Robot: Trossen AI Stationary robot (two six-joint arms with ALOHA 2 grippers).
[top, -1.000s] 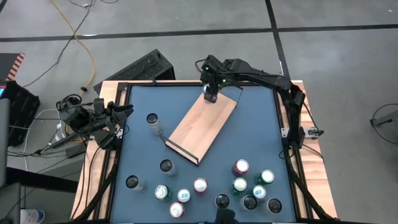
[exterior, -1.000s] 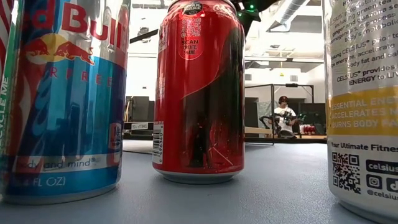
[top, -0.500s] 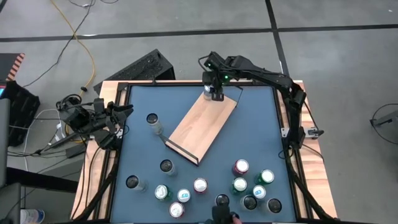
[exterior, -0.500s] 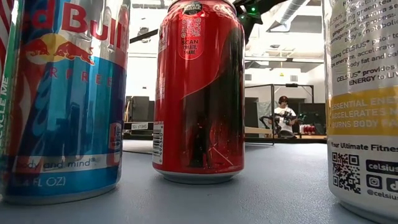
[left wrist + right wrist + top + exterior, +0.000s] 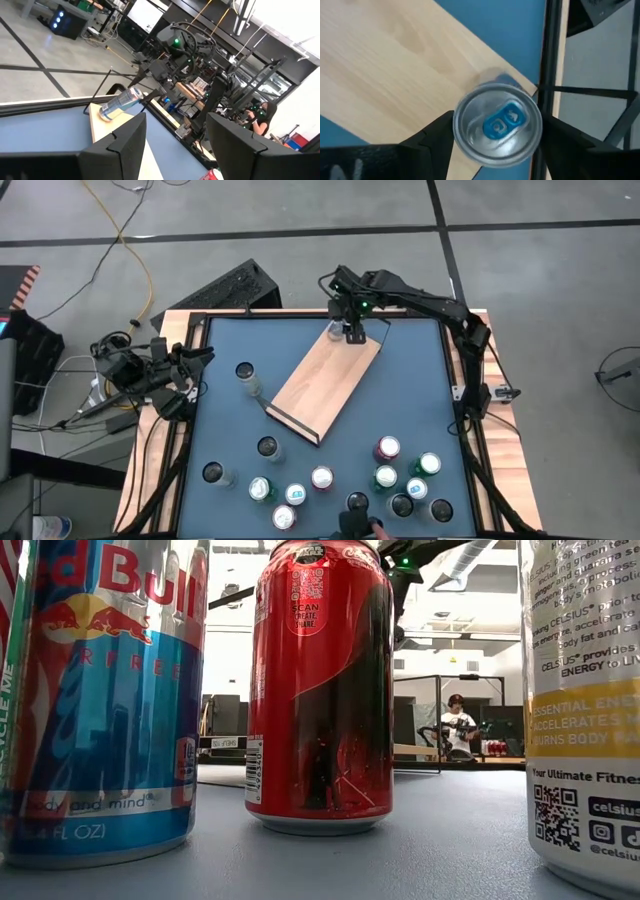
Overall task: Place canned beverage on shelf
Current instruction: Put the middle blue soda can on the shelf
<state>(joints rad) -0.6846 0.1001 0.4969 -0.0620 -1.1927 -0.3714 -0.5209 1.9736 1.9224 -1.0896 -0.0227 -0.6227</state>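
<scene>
A silver can with a blue tab [image 5: 497, 122] stands upright on its base at the far corner of the light-wood shelf [image 5: 325, 385], which lies slantwise on the blue table. My right gripper [image 5: 350, 332] points steeply down over the can. It is open, with one finger close on either side of the can's top [image 5: 497, 125]. The left wrist view shows the same can [image 5: 120, 102] on the shelf [image 5: 107, 132] under the right arm. My left gripper [image 5: 203, 358] waits open at the table's left edge, with nothing between its fingers [image 5: 175, 135]. My right gripper's fingers [image 5: 440, 132] flank the can's upper wall from above. The can's top hides the fingertips, so I cannot tell whether they touch it. The can stands upright on the shelf.
Several cans cluster near the table's near edge [image 5: 385, 475], and others stand on the left [image 5: 245, 372] [image 5: 268, 447]. A red can [image 5: 320, 690] and two others fill the low view. The shelf's black wire rail [image 5: 290, 425] is at its far end. The table's black frame [image 5: 551, 60] runs just beyond the can.
My right gripper has rolled about the line it points along while staying over the can at the shelf's far corner. The can stays upright in the same spot.
</scene>
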